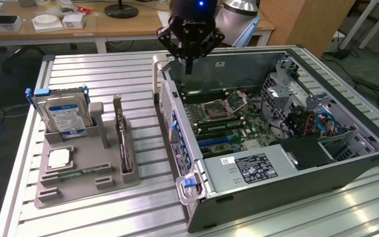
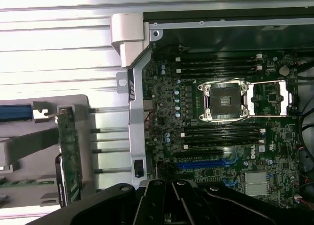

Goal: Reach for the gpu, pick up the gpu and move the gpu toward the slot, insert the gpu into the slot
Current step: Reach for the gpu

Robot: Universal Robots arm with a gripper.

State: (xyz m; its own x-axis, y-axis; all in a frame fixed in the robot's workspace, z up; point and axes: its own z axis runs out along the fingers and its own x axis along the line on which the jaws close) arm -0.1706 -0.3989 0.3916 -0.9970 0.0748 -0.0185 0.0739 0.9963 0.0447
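— Where is the gpu?
— The gpu [image 1: 122, 140] stands on edge in the grey holder tray [image 1: 77, 190] on the slatted metal table [image 1: 110, 79], towards the exterior view's left; a blue-labelled hard drive [image 1: 61, 116] stands upright in the same tray, near it.
— And the gripper?
— The black gripper [image 1: 188, 68] hangs above the far rim of the open computer case [image 1: 275, 192], well apart from the gpu; its fingers are pressed together, pinching nothing — the motherboard [image 1: 226, 116] lies exposed below, its silver processor socket [image 2: 228, 101] plain in the wrist view.
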